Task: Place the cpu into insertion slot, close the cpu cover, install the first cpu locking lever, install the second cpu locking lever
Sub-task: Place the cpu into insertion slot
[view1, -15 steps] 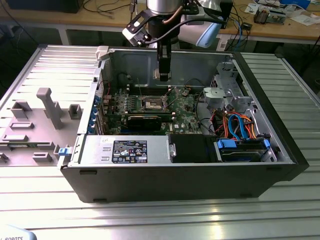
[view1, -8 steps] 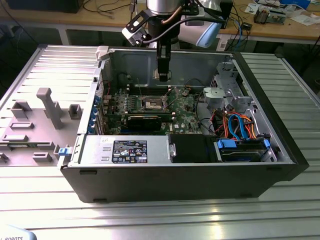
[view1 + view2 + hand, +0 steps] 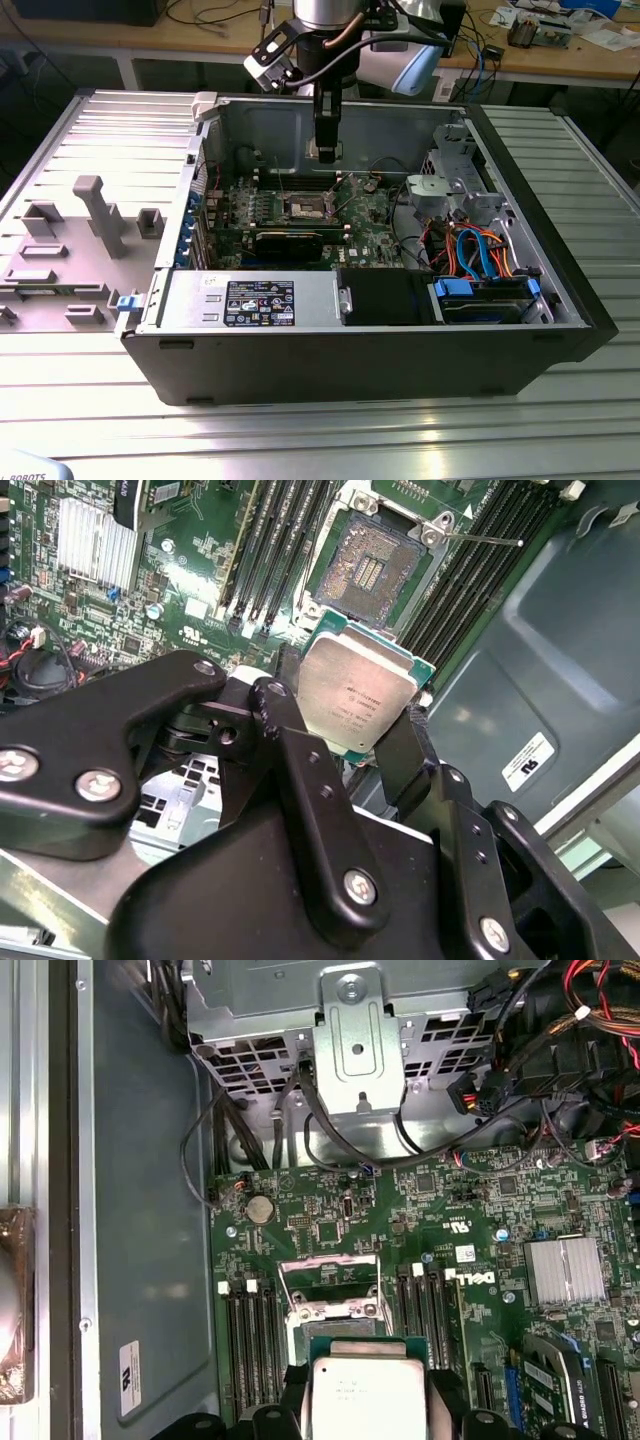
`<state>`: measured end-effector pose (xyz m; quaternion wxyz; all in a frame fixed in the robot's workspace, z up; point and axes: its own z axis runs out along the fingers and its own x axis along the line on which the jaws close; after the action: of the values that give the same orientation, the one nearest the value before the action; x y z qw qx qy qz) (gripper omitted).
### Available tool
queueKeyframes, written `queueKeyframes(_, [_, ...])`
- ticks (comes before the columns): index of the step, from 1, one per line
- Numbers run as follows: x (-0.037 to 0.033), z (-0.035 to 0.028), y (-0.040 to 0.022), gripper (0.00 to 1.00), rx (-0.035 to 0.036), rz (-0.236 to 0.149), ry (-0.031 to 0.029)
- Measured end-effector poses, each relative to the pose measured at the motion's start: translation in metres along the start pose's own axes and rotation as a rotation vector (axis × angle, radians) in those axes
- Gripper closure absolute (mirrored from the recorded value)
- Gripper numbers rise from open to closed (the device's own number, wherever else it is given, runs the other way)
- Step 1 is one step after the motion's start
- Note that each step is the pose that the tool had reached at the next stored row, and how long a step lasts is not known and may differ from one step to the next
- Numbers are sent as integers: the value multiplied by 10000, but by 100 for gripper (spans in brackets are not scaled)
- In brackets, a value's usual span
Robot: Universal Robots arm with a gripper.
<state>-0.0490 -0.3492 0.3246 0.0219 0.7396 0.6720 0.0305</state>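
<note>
Cpu (image 3: 360,692) flat, square, dull silver top

Both wrist views near insertion slot (image 3: 372,565)

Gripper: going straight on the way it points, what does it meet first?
Probably the open socket on the green board; the gripper, shut on the chip, points toward it with nothing between. Depth is unclear, so the memory slots beside it are possible.
</note>
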Motion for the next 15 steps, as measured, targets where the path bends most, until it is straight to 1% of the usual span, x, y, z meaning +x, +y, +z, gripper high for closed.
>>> queueKeyframes(6, [-2, 65, -5, 46, 0, 0, 0])
queueKeyframes(8, [-3, 124, -9, 46, 0, 0, 0])
queueKeyframes(11, [-3, 178, -13, 46, 0, 0, 1])
queueKeyframes(14, [-3, 181, -14, 46, 0, 0, -1])
queueKeyframes(15, [-4, 200, -15, 46, 0, -1, 0])
